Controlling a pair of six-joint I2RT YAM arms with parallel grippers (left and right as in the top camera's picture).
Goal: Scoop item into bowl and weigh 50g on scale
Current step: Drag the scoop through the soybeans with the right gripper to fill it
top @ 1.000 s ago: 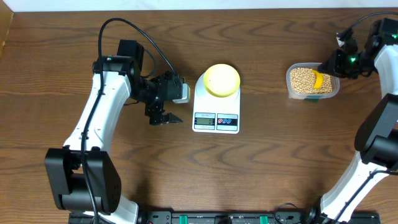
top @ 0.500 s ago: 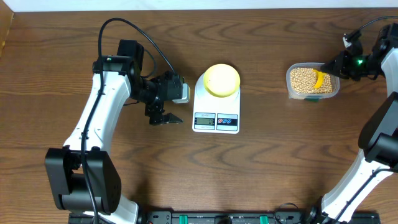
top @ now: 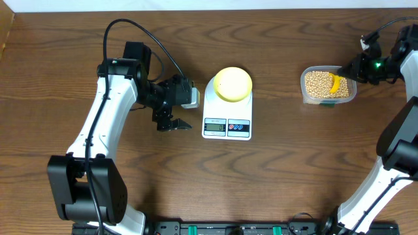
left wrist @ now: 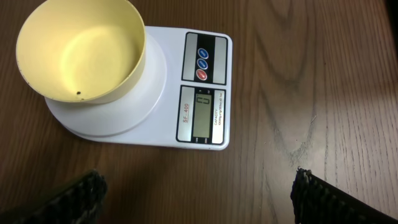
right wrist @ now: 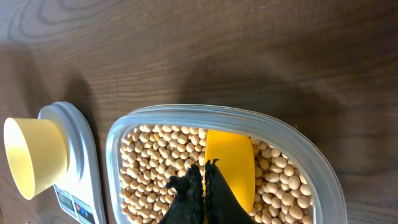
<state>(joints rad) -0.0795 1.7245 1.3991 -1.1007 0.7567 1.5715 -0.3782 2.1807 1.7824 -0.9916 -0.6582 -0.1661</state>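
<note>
left claw spread wide, empty, 9 o'clock of white rectangular digital scale | pale-yellow round bowl on its 12 o'clock end | tan round beans in clear plastic container, 3 o'clock | right claw pinched closed on yellow plastic scoop, handle hidden

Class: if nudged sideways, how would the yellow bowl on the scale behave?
The bowl looks thin, empty plastic, so probably light and easily slid. It narrows toward its base and rests on the scale, so a high push might tip it.

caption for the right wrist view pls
Shut right pincer at the yellow scoop lying in a clear container of soybeans; bowl on the scale
</note>
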